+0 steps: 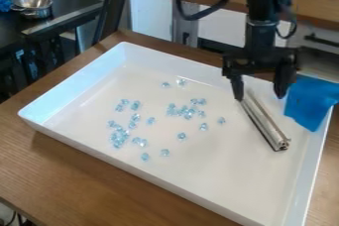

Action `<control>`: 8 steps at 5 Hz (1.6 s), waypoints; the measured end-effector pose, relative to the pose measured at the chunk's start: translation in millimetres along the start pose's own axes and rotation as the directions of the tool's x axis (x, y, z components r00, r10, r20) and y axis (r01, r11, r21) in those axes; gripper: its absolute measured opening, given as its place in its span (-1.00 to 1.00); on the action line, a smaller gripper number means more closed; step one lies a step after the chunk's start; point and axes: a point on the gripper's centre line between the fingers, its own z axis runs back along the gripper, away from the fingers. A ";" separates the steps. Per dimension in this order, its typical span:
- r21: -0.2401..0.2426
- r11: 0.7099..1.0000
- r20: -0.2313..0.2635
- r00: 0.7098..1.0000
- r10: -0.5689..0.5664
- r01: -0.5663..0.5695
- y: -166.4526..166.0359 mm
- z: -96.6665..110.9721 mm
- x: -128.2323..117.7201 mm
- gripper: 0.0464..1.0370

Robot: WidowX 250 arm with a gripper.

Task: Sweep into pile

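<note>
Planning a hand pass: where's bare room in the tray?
Tray floor: bare from the metal bar's near end to the near wall, plus the picture-left corner. Crowded: mid-tray, blue beads; far right, end effector, bar, blue cloth.

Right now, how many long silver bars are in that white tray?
1: the silver bar lies slantwise in the white tray, toward the right of the view, its far end near the black hand.
</note>
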 end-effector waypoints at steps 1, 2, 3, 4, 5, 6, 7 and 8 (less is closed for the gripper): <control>0.020 1.000 0.011 1.000 -0.011 0.010 -2.9 -11.0 1.4 0.92; 0.001 1.000 0.030 1.000 -0.007 0.007 -7.2 -11.9 3.0 0.92; 0.005 1.000 0.035 0.999 0.002 -0.002 -7.2 -24.3 -3.2 0.92; 0.004 1.000 0.049 0.999 -0.006 0.006 -13.9 -25.1 -7.4 0.92; 0.015 1.000 0.048 0.999 -0.007 0.007 -12.4 -26.7 -7.1 0.83; 0.029 1.000 0.014 1.000 0.004 -0.005 -8.4 -39.3 -6.7 0.26; 0.037 0.998 -0.010 0.999 0.043 -0.042 -4.0 -42.0 -0.1 -0.27; 0.040 0.997 -0.023 0.997 0.071 -0.070 1.4 -43.0 5.0 -0.31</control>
